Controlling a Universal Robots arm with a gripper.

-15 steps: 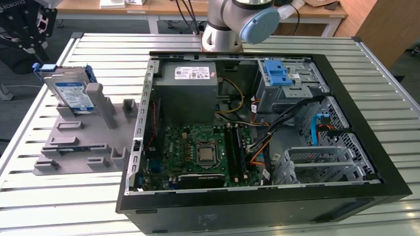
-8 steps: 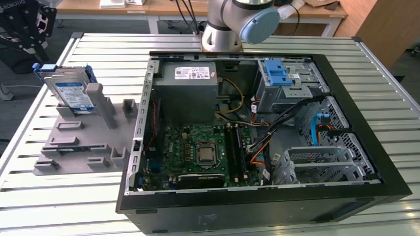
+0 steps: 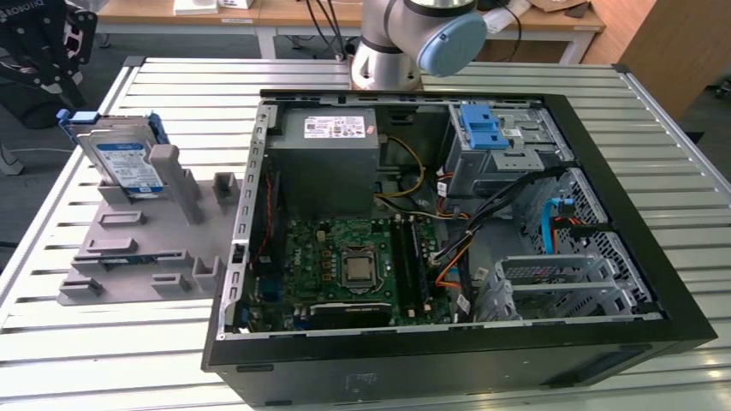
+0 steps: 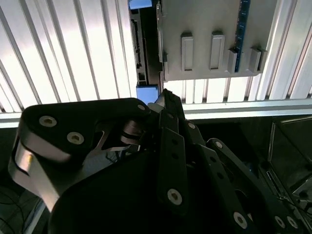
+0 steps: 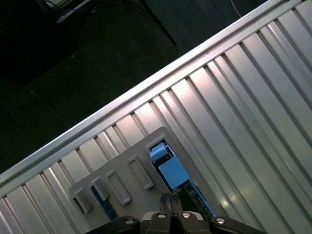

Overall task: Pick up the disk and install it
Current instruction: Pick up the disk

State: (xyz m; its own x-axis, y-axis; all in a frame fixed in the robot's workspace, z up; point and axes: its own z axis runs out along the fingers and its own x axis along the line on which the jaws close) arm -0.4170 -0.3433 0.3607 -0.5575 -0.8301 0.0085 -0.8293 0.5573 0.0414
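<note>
– Disk (image 3: 115, 141) count?
– One. Silver-grey, flat, rectangular.
– Rest of the scene, near to far, exterior view?
– One open computer case (image 3: 457, 342) is nearest, lying on its side with board and cables showing. One grey holder (image 3: 126, 257) is just beside it on the exterior view's left. Both sit on the slatted metal surface (image 3: 68, 360). The disk stands on edge, slightly tilted, in the holder's far end. One arm (image 3: 446, 38) rises past the case at the surface's far edge: pale column, grey joint, blue cap. Wooden desks (image 3: 549, 21) are behind that.
– Disk relative to the jaws?
– Both wrist views look down on the holder. The disk is seen edge-on there, its blue frame (image 5: 170, 171) bright against the grey plate. The jaws are dark in the foreground of both, tip aimed at the frame's end. In the second wrist view the tip overlaps the blue corner, and I can't tell whether they touch. In the exterior view the disk stands free in its slot.
– Jaws open or closed?
– Closed.
– Arm pose?
– Wrist end is over the holder side of the surface, facing down.
</note>
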